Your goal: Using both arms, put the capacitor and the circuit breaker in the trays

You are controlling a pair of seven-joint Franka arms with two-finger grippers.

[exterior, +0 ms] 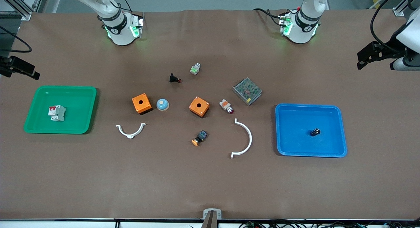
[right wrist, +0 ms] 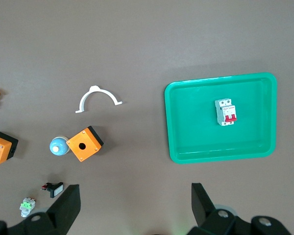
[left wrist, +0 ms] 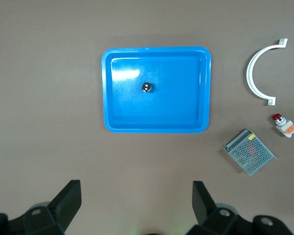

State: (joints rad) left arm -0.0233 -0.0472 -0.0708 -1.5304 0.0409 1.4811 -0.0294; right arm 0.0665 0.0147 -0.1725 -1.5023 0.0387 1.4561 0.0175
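The capacitor (exterior: 315, 132), a tiny black cylinder, lies in the blue tray (exterior: 279, 129) at the left arm's end of the table. The left wrist view shows it (left wrist: 147, 87) near the middle of the tray (left wrist: 108, 88). The white-grey circuit breaker (exterior: 57, 113) with red toggles lies in the green tray (exterior: 82, 110) at the right arm's end, and it also shows in the right wrist view (right wrist: 225, 112). My left gripper (left wrist: 136, 188) is open and empty, high over the table beside the blue tray. My right gripper (right wrist: 134, 188) is open and empty, high beside the green tray (right wrist: 186, 127).
Between the trays lie two orange boxes (exterior: 141, 103) (exterior: 199, 106), a blue dome (exterior: 162, 104), two white arcs (exterior: 131, 131) (exterior: 244, 139), a mesh power supply (exterior: 247, 91), a black push-button (exterior: 175, 78), a green-white part (exterior: 195, 69), a white-and-orange part (exterior: 226, 106) and an orange-capped button (exterior: 199, 138).
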